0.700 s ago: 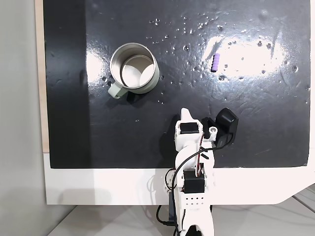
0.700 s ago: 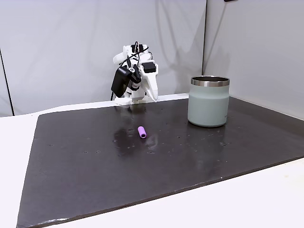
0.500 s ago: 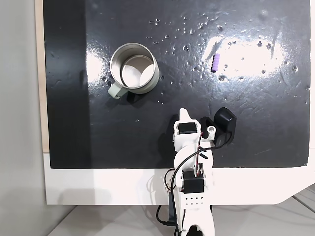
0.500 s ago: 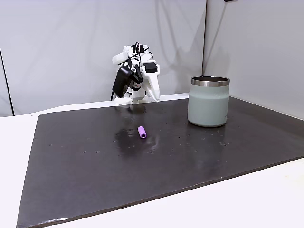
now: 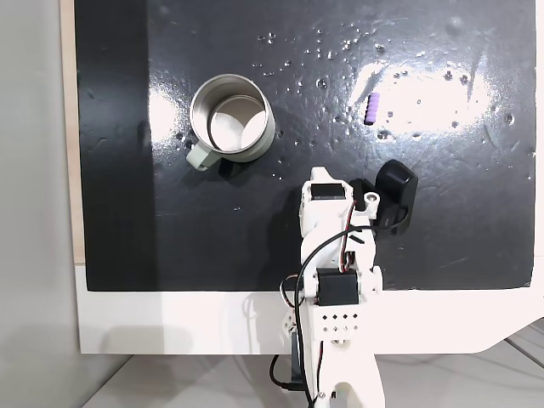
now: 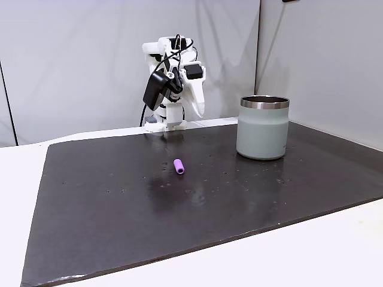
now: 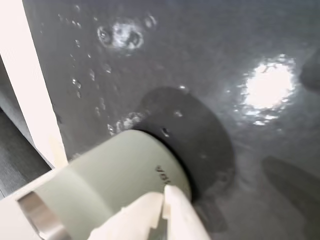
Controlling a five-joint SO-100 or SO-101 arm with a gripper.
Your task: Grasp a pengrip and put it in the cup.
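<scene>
Closed, empty gripper [image 6: 198, 109] raised near mat's [image 5: 119, 212] six o'clock edge; pengrip [image 5: 371, 109] at one o'clock, cup [image 5: 232, 119] at eleven, well apart.

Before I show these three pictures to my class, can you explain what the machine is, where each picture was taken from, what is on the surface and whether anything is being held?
The white machine is a small robot arm with a two-finger gripper, standing at the edge of a black mat. One fixed view looks straight down; the other looks across the mat from the side. The third camera rides on the arm's wrist.

On the mat lie a pale grey-green cup with a side handle and, apart from it, a tiny purple pengrip.

The gripper holds nothing. In the wrist view its white fingers meet in front of the cup, so it looks shut.
</scene>
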